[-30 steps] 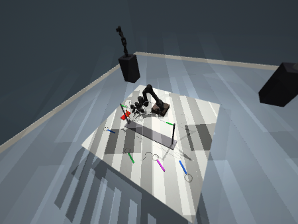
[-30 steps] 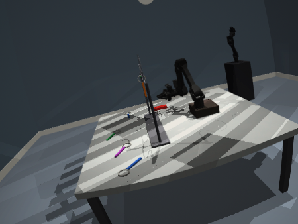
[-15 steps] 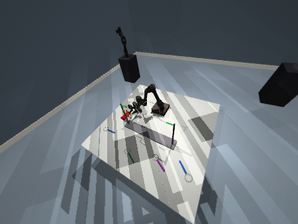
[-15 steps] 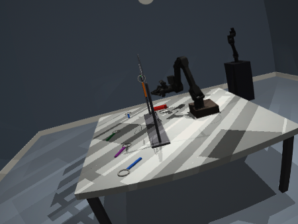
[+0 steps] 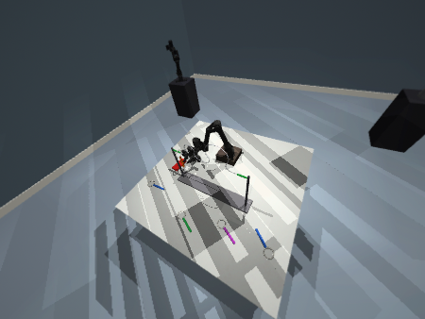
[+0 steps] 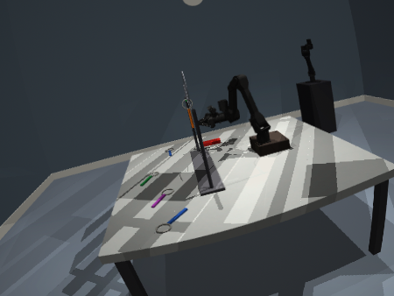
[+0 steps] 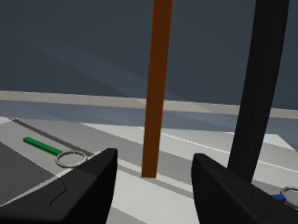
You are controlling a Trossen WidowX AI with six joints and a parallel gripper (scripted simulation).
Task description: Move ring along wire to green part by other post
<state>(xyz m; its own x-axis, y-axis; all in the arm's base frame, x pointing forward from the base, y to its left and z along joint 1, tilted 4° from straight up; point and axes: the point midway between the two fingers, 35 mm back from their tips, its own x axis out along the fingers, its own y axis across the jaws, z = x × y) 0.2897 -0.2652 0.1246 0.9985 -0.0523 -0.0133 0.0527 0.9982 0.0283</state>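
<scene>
The ring [image 6: 187,103] hangs high at one post, and its orange handle [image 6: 191,117] [image 7: 158,63] hangs straight down from it. In the wrist view the handle stands just beyond my fingertips, centred between them, with the dark post [image 7: 262,63] to its right. My gripper [image 7: 154,160] [image 6: 204,120] [image 5: 185,158] is partly open with nothing between the fingers. It sits level with the handle's lower part, on the robot's side of it. The other post [image 5: 248,189] carries a green wire part [image 5: 243,176] at the far end of the dark base plate [image 5: 217,191] [image 6: 210,175].
A red block [image 6: 211,142] [image 5: 178,166] lies on the table near the post. Spare rings with green [image 6: 145,180] [image 7: 41,145], purple [image 6: 158,200] and blue [image 6: 177,214] handles lie flat toward the table's front. A black pedestal [image 6: 316,105] [image 5: 184,96] stands behind the table.
</scene>
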